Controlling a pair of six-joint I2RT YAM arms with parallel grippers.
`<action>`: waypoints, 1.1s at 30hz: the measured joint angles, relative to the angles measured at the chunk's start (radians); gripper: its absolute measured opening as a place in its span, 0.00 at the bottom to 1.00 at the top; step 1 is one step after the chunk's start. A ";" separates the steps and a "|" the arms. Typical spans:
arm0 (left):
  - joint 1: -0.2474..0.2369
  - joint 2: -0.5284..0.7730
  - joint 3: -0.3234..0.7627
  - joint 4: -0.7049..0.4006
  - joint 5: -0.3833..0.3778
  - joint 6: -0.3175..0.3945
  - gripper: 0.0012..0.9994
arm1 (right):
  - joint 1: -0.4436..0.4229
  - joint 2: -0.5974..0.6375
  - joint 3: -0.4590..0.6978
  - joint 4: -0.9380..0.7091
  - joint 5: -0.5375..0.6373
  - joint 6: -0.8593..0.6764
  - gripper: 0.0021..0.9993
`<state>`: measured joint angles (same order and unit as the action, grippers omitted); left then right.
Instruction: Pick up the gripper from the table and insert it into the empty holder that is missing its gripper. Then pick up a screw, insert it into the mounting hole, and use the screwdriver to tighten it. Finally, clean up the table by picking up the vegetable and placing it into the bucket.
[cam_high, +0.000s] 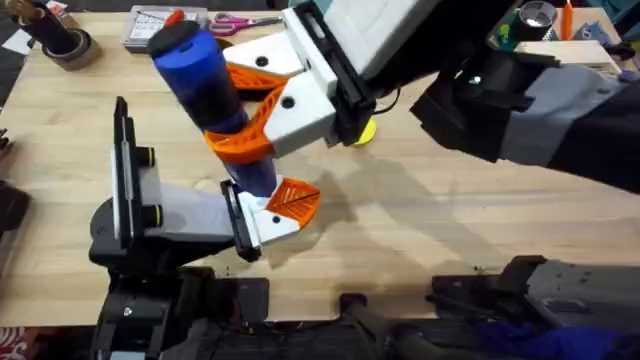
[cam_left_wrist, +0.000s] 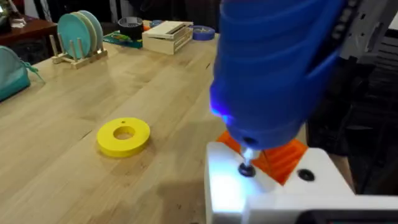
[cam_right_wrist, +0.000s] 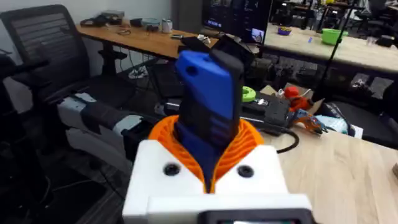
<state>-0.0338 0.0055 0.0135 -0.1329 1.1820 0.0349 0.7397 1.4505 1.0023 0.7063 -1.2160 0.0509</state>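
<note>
While right hand (cam_right_wrist: 214, 171) grips screwdriver (cam_high: 205, 85), yellow disc (cam_left_wrist: 124, 136) sits nr

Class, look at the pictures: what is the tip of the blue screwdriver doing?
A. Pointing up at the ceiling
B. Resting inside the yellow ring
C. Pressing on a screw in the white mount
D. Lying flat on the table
C: the screwdriver tip meets a screw on the white mount.

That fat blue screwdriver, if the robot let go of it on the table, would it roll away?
Probably: the screwdriver has a round, ridged barrel, so on its side it would likely roll. It looks chunky and stiff, likely heavy for its size. Its narrow tip suggests it would tip over if left upright.
</note>
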 joint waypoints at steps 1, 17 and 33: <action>0.000 0.000 0.000 0.000 0.000 0.000 0.01 | -0.001 0.000 0.000 0.000 0.000 0.000 0.02; 0.000 0.000 0.000 0.000 0.000 0.000 0.01 | -0.004 0.000 0.000 -0.023 0.000 -0.007 0.02; 0.000 0.000 0.000 0.000 0.000 0.000 0.01 | -0.004 0.000 0.000 -0.026 0.000 -0.007 0.02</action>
<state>-0.0338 0.0054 0.0135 -0.1329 1.1824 0.0349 0.7361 1.4506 1.0023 0.6800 -1.2160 0.0437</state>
